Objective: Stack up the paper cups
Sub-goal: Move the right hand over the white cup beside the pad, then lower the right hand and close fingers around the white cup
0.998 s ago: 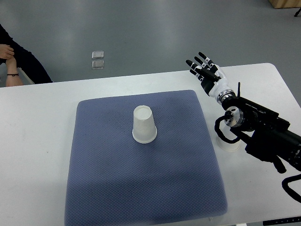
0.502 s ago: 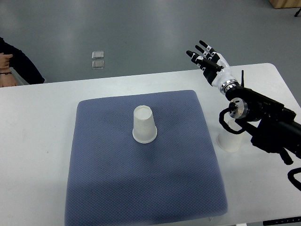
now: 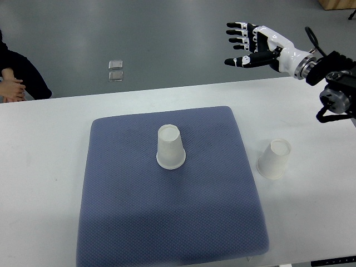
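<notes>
Unstacked: one upturned cup (image 3: 170, 147) on mat (image 3: 122, 211), second cup (image 3: 274, 158) beside on table (image 3: 44, 167); right hand (image 3: 253, 44) aloft, fingers spread, empty.

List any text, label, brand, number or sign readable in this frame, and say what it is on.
None is readable.
Paper cup on the mat: plain white, no print visible.
Paper cup on the table: plain white, no print visible.
Blue mat: woven texture only.
Right hand: no legible marking.
Small clear objects on the floor: too small to tell.
</notes>
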